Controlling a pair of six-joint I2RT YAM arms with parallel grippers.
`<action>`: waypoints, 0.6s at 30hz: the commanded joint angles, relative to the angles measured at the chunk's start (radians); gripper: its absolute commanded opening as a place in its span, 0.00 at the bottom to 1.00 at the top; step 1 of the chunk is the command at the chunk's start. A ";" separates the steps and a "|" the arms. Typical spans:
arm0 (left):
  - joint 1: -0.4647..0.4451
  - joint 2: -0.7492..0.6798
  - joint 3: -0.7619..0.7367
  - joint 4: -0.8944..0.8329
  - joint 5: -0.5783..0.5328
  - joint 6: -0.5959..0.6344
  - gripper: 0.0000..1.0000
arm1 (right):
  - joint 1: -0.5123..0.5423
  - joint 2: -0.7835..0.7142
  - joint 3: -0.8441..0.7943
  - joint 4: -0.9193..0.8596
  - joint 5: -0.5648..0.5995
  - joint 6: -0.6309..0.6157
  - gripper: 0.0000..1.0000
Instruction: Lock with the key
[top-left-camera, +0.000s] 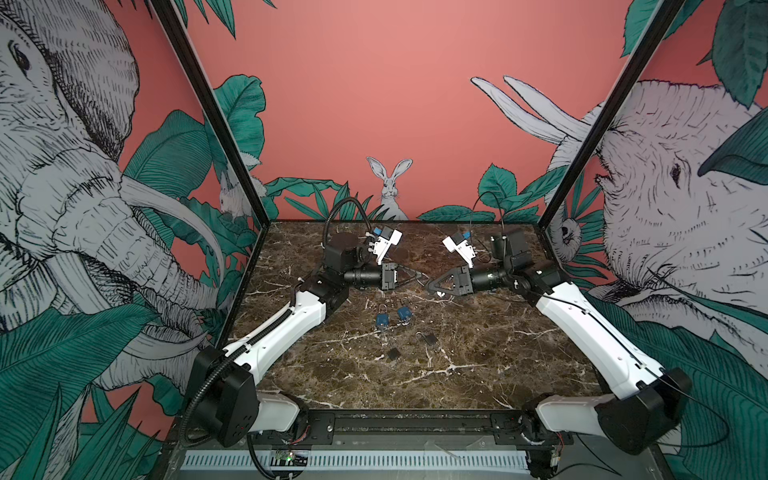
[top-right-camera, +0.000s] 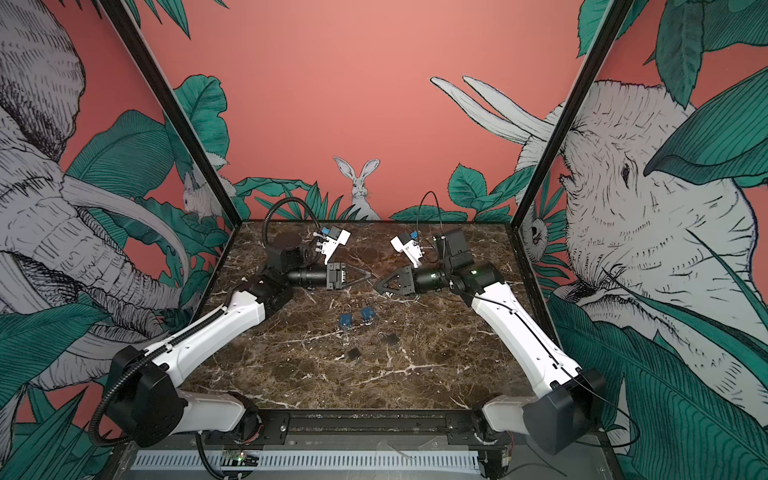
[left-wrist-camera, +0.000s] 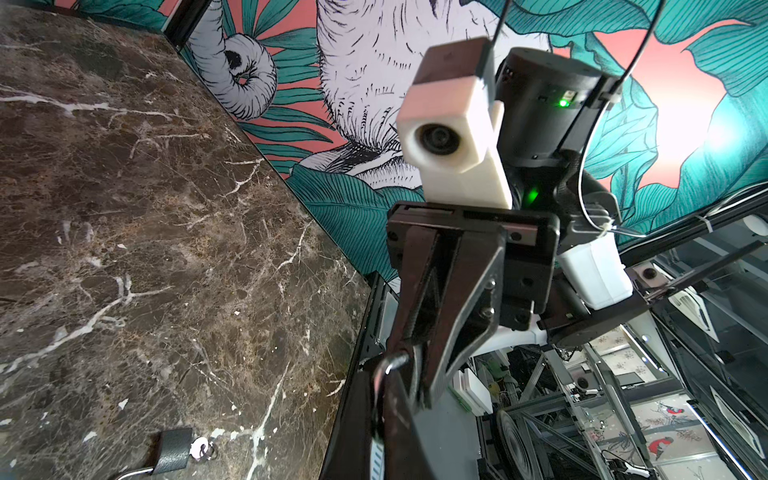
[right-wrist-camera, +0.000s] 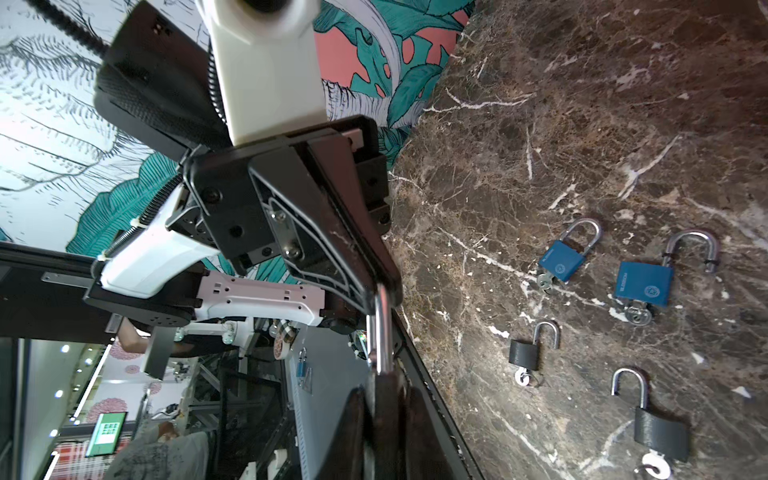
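A: Left pincer (top-left-camera: 419, 276) pinches shut on the shackle (right-wrist-camera: 380, 328); right pincer (top-left-camera: 428, 285) clamps the black padlock (right-wrist-camera: 383, 388), mid-air above the tabletop (top-left-camera: 478, 374).
B: Small, stiff metal, probably dense. That polished shackle looks slippery. Grip the flat body faces, I'd say.
A: Any writing?
B: White lettering on the blue padlocks (right-wrist-camera: 561, 262), too small to read.

four padlocks (top-left-camera: 382, 320) crowd table (top-left-camera: 498, 353) centre; open marble either side

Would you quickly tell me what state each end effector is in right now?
Left end effector: closed on the padlock, gripping its shackle.
Right end effector: closed, holding the same padlock by its body.
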 joint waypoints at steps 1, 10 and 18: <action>-0.012 0.021 -0.018 -0.043 -0.004 0.008 0.00 | 0.007 -0.063 0.025 0.224 -0.122 0.064 0.00; -0.014 0.006 -0.066 0.023 0.012 -0.053 0.00 | 0.007 -0.058 -0.026 0.314 -0.105 0.127 0.00; -0.039 -0.034 -0.133 0.057 0.009 -0.091 0.00 | 0.007 -0.036 -0.040 0.400 -0.087 0.180 0.00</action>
